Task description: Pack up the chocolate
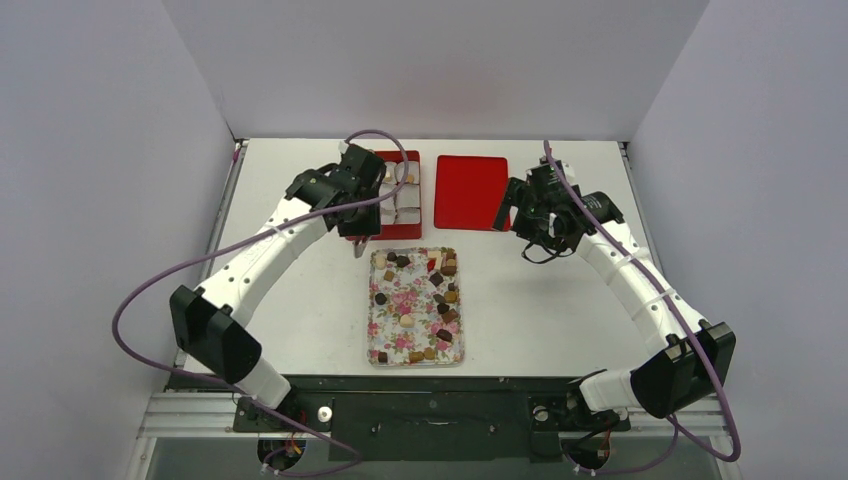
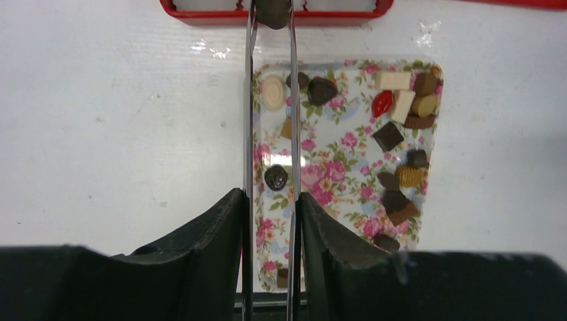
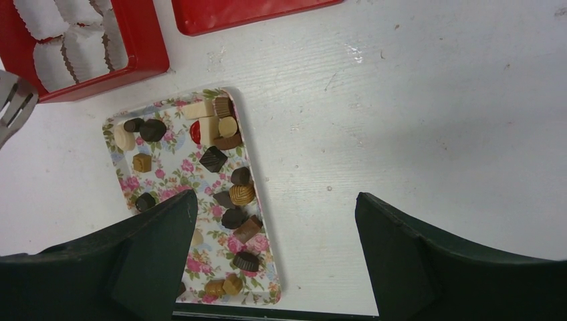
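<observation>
Several chocolates (image 1: 441,292) lie on the floral tray (image 1: 378,340), most along its right side; they also show in the left wrist view (image 2: 394,137) and the right wrist view (image 3: 241,194). My left gripper (image 1: 357,225) (image 2: 271,197) is shut on metal tongs (image 2: 249,120). The tong tips pinch a dark chocolate piece (image 2: 273,12), raised by the near edge of the red box (image 2: 200,17). The tong end shows in the right wrist view (image 3: 13,103). My right gripper (image 1: 530,235) (image 3: 275,200) is open and empty, above the table right of the tray (image 3: 174,174).
The red box (image 1: 412,192) with white paper cups (image 3: 80,47) stands behind the tray. Its red lid (image 1: 470,190) (image 3: 234,13) lies flat to the right. White walls close the table on three sides.
</observation>
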`<state>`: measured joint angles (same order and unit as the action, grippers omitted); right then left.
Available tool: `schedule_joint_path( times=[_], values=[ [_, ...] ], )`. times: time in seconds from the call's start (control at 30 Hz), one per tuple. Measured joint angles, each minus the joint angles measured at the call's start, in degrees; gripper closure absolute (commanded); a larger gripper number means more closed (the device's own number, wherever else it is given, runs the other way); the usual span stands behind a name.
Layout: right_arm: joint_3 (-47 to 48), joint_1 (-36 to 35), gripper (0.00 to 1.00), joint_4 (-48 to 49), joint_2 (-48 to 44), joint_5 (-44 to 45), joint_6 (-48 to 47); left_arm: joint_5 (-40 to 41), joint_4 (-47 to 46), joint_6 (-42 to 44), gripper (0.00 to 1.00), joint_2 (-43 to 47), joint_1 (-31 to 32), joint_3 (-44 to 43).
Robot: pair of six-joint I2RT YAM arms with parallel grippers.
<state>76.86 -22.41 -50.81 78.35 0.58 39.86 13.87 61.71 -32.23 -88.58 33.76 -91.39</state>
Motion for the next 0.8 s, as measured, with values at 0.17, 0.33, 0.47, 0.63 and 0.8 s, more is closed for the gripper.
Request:
schedule_joint_path(
  times=[0.17, 0.33, 0.47, 0.63, 0.8],
  values=[
    [0.0, 0.5, 0.17, 0.0, 0.0, -0.1, -0.2, 1.7, -2.1, 1.6, 0.69, -6.7, -3.0, -3.4],
    [0.0, 1.1, 0.17, 0.0, 0.0, -1.1, -0.3, 2.6, -3.7, 3.0, 0.69, -11.6, -6.4, -5.4],
    [0.0, 1.1, 0.17, 0.0, 0.7, -1.8, -0.3, 2.6, -4.7, 4.0, 0.69, -15.0, -8.9, -8.0],
    [0.0, 1.1, 0.17, 0.0, 2.0, -2.5, -0.4, 2.6, -5.4, 5.1, 0.69, -19.8, -10.4, -12.1],
    [0.2, 1.1, 0.17, 0.0, 2.1, -2.6, -0.4, 2.6, -5.5, 6.2, 0.69, -24.9, -10.5, -16.1]
  ],
)
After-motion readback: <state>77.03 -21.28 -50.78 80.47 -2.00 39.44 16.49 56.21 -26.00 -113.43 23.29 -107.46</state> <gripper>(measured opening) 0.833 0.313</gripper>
